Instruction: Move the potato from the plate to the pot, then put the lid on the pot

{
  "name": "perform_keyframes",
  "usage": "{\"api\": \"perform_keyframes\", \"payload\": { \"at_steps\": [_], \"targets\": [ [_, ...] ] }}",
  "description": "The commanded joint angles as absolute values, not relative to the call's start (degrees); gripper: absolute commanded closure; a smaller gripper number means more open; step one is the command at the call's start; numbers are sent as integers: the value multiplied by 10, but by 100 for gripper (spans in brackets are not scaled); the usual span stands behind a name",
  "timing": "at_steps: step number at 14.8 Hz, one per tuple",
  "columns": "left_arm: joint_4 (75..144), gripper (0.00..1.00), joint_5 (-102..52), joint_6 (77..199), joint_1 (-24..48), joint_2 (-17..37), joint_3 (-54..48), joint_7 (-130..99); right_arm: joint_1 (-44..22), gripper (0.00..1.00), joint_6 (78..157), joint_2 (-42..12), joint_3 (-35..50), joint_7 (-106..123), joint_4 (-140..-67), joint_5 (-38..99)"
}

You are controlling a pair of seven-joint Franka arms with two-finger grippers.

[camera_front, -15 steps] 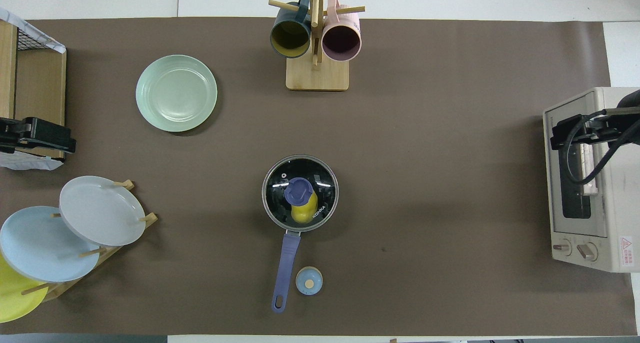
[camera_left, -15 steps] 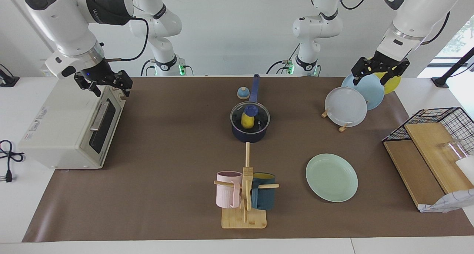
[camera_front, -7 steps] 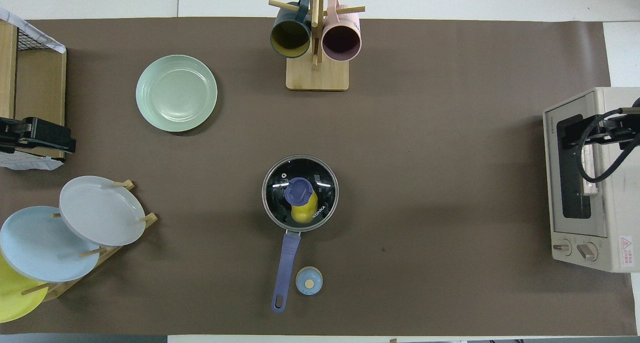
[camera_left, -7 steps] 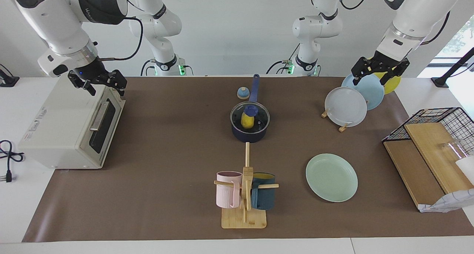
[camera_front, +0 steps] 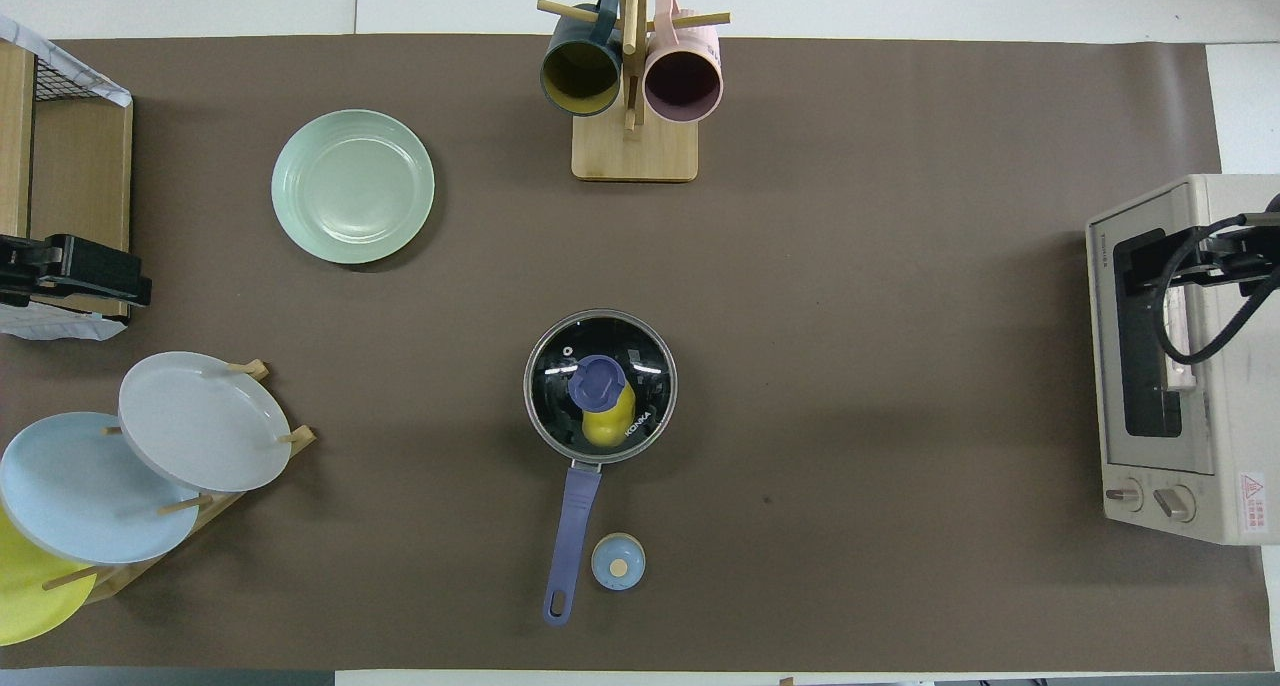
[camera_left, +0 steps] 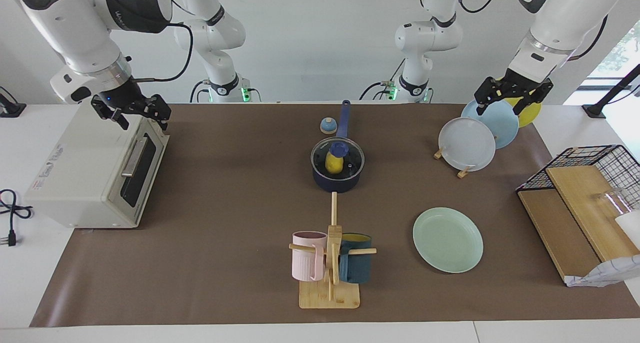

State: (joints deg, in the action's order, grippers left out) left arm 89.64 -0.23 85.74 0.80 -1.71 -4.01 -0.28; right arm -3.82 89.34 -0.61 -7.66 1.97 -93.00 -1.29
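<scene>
With the potato (camera_left: 334, 163) inside the pot (camera_left: 336, 180) and the lid (camera_left: 337, 155) seated, the plate (camera_left: 447, 239) bare, little can fail. Both grippers empty, jaws apart: left gripper (camera_left: 513, 99) over upright plates (camera_left: 480, 135), right gripper (camera_left: 131, 112) over toaster oven (camera_left: 95, 170). Risk, I judge: clipping either when descending.

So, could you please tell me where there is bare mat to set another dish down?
Free: the mat between the pot and the toaster oven, and between the plate and the mug stand. Crowded: around the plate rack and the wire basket.
</scene>
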Motion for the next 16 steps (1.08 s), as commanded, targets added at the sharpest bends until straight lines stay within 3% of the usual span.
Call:
{"api": "perform_keyframes", "payload": {
  "at_steps": [1, 16],
  "targets": [
    [908, 0, 10, 860, 12, -30, -36, -6, -4, 0, 891, 3, -44, 31, -940, 0],
    [908, 0, 10, 860, 12, -30, -36, -6, 16, 0, 897, 4, -29, 33, -940, -1]
  ]
}}
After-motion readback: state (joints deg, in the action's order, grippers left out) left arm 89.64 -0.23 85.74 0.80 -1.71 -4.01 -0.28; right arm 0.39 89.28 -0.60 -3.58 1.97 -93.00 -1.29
